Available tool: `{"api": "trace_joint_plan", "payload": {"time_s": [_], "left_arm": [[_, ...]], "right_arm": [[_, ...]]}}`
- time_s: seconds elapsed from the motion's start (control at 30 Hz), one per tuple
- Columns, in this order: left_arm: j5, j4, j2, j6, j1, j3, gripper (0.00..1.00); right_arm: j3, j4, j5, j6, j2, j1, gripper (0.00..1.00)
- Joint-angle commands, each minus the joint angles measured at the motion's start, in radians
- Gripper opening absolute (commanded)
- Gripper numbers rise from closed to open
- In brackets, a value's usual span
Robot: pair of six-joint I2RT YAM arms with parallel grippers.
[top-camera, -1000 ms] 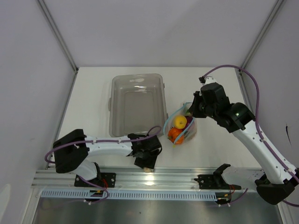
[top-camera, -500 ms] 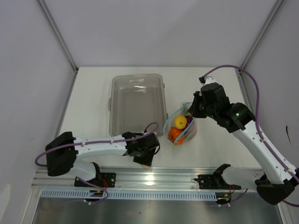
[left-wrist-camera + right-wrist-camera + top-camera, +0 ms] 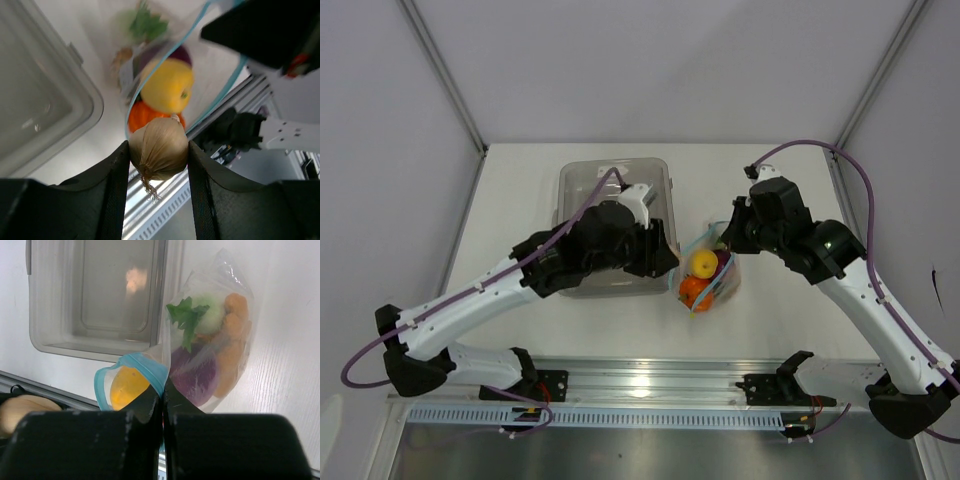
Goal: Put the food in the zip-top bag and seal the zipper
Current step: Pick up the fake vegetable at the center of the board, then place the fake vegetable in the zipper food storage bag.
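1. From the top view, my left hand [image 3: 655, 255] hangs over the near right corner of the clear tray [image 3: 563, 200]. It is just beside the zip-top bag [image 3: 720, 288], which hangs from my right hand. My right hand [image 3: 728, 235] sits at the bag's far edge. A second ago my left arm lay low by the near rail; it has since risen and swung across. My right arm and the bag have not moved.
2. From the left wrist, my left hand is clamped on a beige bulb [image 3: 159, 149], roots dangling. It hangs beside the mouth ringed by the light blue zipper [image 3: 165, 60], with the lemon [image 3: 167, 85] and orange tomato [image 3: 145, 114] inside. I judge it not yet lined up for dropping.
3. From the right wrist, my right hand is closed, pinching the zipper strip so that the mouth gapes towards my left hand. The purple onion [image 3: 197, 372] and green sprig [image 3: 186, 315] are already bagged.
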Motion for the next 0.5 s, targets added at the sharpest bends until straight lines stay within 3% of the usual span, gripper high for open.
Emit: {"api": "trace_joint_plan", "payload": {"time_s": [0.0, 0.33, 0.47], "left_arm": [[0.056, 0.086, 0.059, 0.091, 0.029, 0.128, 0.39], [0.149, 0.200, 0.248, 0.097, 0.047, 0.329, 0.40], [0.181, 0.226, 0.292, 0.070, 0.047, 0.340, 0.40]], "right_arm": [[0.047, 0.025, -0.029, 0.020, 0.005, -0.003, 0.00], [0.088, 0.004, -0.028, 0.031, 0.019, -0.001, 0.00], [0.140, -0.030, -0.003, 0.035, 0.044, -0.003, 0.00]]}}
